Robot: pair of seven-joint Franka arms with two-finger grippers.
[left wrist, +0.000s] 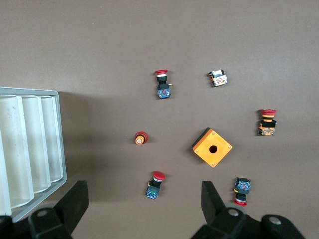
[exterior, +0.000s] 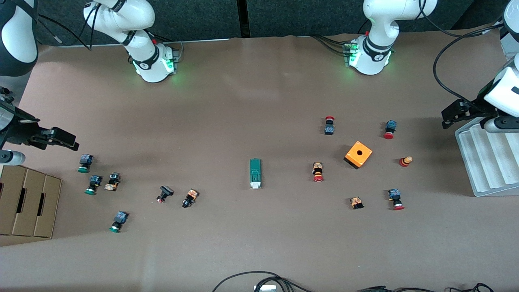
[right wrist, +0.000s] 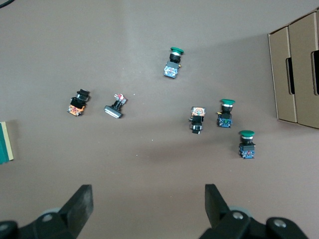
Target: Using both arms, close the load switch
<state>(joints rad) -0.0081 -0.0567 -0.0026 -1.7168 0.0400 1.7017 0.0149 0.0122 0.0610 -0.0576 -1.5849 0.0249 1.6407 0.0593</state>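
The load switch (exterior: pixel 255 173), a narrow green block with a white piece at the end nearer the front camera, lies flat in the middle of the table. One green edge of the load switch (right wrist: pixel 5 142) shows in the right wrist view. My left gripper (exterior: pixel 449 117) hangs open over the left arm's end of the table, next to the white tray, and holds nothing. In its wrist view the left gripper (left wrist: pixel 144 194) is above a red-capped push-button (left wrist: pixel 155 185). My right gripper (exterior: pixel 69 142) is open and empty over the right arm's end. Bare table shows under the right gripper (right wrist: pixel 148 195).
An orange cube with a hole (exterior: pixel 358 154) and several red-capped push-buttons (exterior: pixel 318 171) lie toward the left arm's end, beside a white ribbed tray (exterior: pixel 488 158). Green-capped push-buttons (exterior: pixel 85 163) and a cardboard box (exterior: pixel 26 207) sit at the right arm's end. Cables (exterior: pixel 259 280) lie at the front edge.
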